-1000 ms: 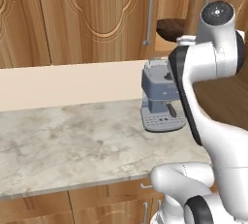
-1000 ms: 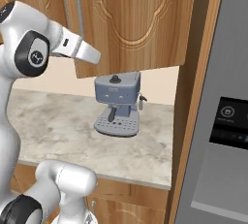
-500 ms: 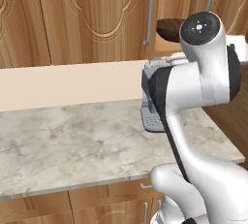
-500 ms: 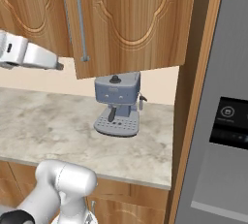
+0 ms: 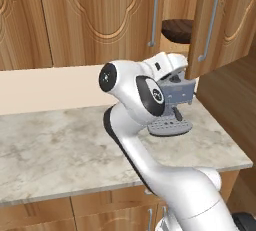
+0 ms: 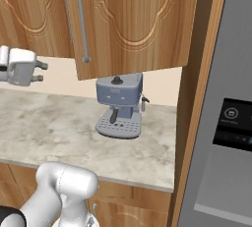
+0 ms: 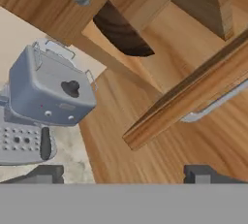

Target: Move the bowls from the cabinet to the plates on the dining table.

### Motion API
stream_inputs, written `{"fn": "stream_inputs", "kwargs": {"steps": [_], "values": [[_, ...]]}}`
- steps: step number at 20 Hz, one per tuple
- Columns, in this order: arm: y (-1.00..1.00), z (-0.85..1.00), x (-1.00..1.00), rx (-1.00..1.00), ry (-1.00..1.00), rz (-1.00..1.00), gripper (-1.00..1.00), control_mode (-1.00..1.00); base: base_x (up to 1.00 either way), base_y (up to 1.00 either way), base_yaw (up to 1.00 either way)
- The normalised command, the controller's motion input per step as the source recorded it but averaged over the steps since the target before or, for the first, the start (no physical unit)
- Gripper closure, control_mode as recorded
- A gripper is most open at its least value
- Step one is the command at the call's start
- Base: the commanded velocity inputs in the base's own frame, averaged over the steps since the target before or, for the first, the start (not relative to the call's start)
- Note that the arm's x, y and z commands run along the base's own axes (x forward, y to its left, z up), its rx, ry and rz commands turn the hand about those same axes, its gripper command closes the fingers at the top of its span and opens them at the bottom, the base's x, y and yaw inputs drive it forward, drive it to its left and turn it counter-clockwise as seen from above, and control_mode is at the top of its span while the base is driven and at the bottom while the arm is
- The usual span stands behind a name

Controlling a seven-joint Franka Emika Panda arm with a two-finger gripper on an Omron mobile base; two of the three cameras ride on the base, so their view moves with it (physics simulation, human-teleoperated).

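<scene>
Jaws apart; dark bowl (image 5: 178, 29) seemingly upright.

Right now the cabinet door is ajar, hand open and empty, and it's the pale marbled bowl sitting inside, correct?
Not quite: the bowl showing inside is the dark brown wood-like one, as the left base view shows through the gap. The rest holds: the cabinet door is ajar, and the hand is open and empty below it.
</scene>
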Motion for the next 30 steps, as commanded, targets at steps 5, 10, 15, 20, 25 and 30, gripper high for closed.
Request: {"fn": "stream_inputs", "kwargs": {"steps": [5,10,15,20,25,30], "values": [[0.02,-0.05,1.00,-0.26,0.12,0.04,-1.00,-1.00,0.00,0.00,0.00],[-0.54,0.00,0.82,-0.06,0.18,0.03,-1.00,-1.00,0.00,0.00,0.00],[-0.73,0.01,0.63,0.00,0.23,0.00,-1.00,-1.00,0.00,0.00,0.00],[-0.68,0.15,0.25,0.01,0.16,-0.01,-1.00,-1.00,0.00,0.00,0.00],[-0.99,0.30,-0.44,0.02,0.01,-0.05,-1.00,-1.00,0.00,0.00,0.00],[-1.00,0.13,-0.96,0.02,0.00,-0.15,-1.00,-1.00,0.00,0.00,0.00]]}}
